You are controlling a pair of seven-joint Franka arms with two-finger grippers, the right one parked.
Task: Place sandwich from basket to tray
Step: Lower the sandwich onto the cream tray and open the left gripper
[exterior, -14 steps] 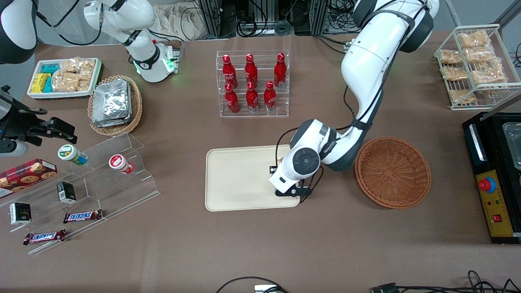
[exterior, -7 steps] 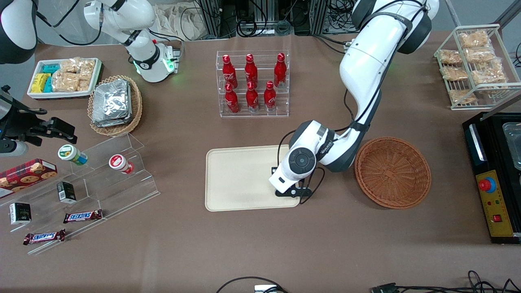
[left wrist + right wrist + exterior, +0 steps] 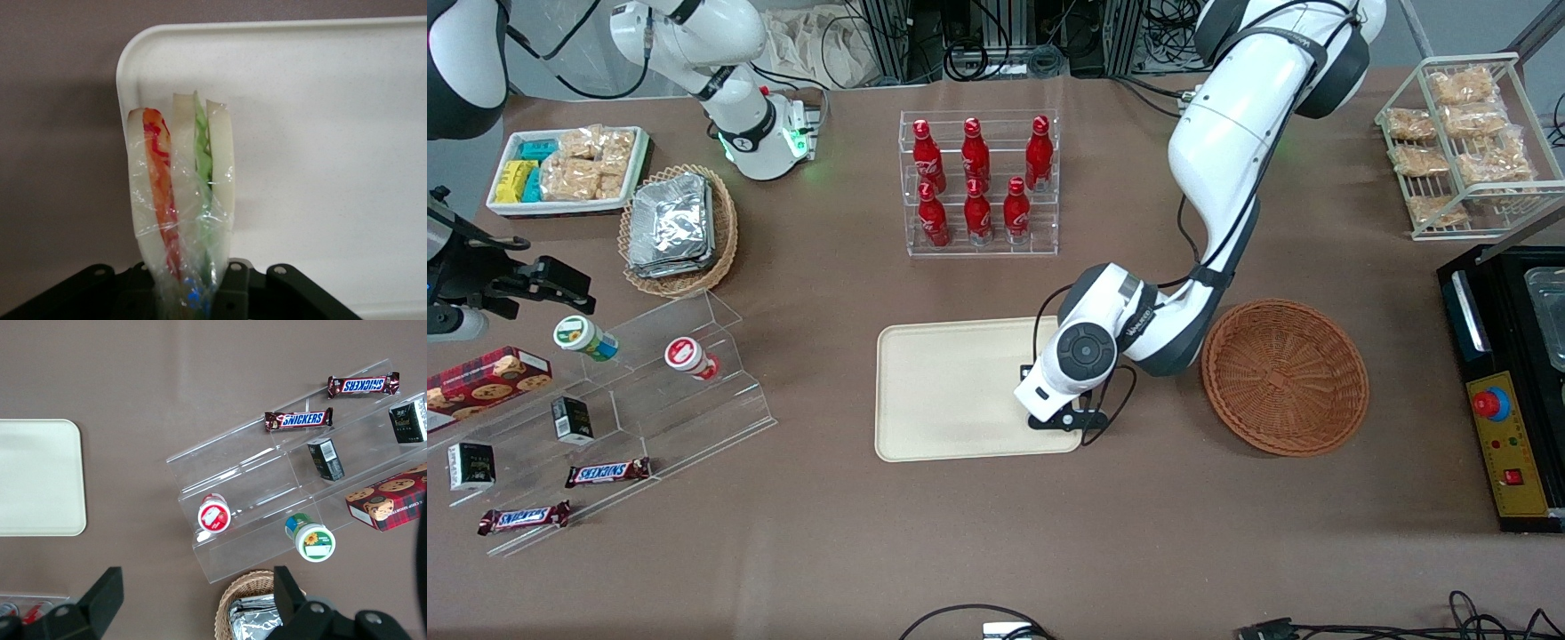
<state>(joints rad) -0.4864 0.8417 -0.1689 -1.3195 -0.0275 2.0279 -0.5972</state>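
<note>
The hand (image 3: 193,293) is clamped on the one small triangular sandwich of white bread in clear wrap (image 3: 183,200), pinching its lower end so the orange-red and green filling edges stand upright. It hangs low over a rounded corner of the single large cream-beige rectangular tray (image 3: 951,391), seemingly just above the surface (contact I cannot judge). To finish well, I would lower it a touch, keep the wedge fully inside the low rim, then part the fingers gently so it does not topple outward. At about three o'clock from the tray on the bench (image 3: 1138,533) sits the one round reddish-brown wicker basket (image 3: 1285,378), with nothing in it. Farther off stand six red bottles (image 3: 978,178).
</note>
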